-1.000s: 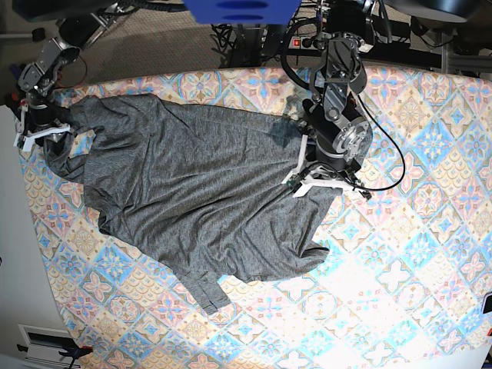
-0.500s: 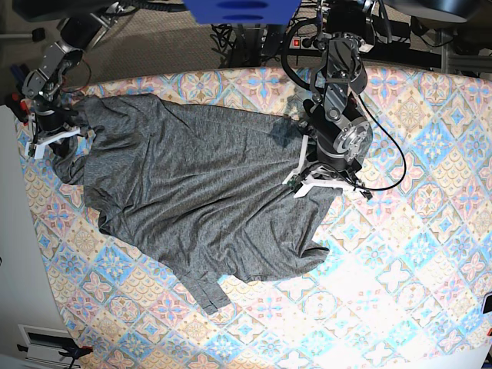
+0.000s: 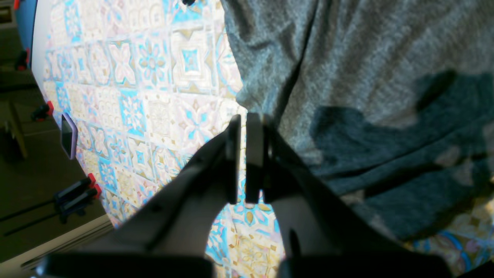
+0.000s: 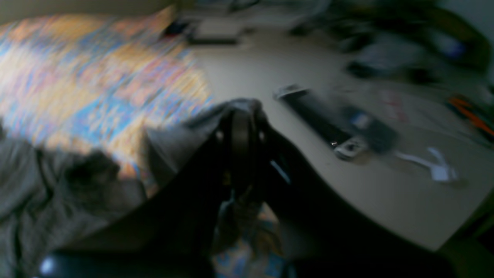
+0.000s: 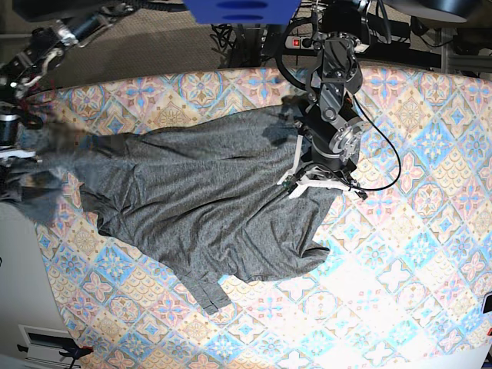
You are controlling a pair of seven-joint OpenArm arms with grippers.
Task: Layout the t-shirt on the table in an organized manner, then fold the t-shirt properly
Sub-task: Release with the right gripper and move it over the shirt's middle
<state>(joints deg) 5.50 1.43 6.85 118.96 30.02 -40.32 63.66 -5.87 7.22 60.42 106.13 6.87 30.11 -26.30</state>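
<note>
The left gripper (image 3: 245, 158) has its jaws pressed together, with the t-shirt (image 5: 200, 200) lying just beside them on the table (image 5: 415, 254). Farther off, the right gripper (image 4: 240, 133) is clamped on a grey fold at the cloth's far edge. Soft, limp knit will likely sag and drag; seams or hem corners probably give the surest hold.

A robotics lab: tile-patterned table (image 5: 430, 154), clamps (image 3: 75, 193) at its edge, cables (image 5: 254, 34) behind.

No text, label, brand or number can be read on anything here.
</note>
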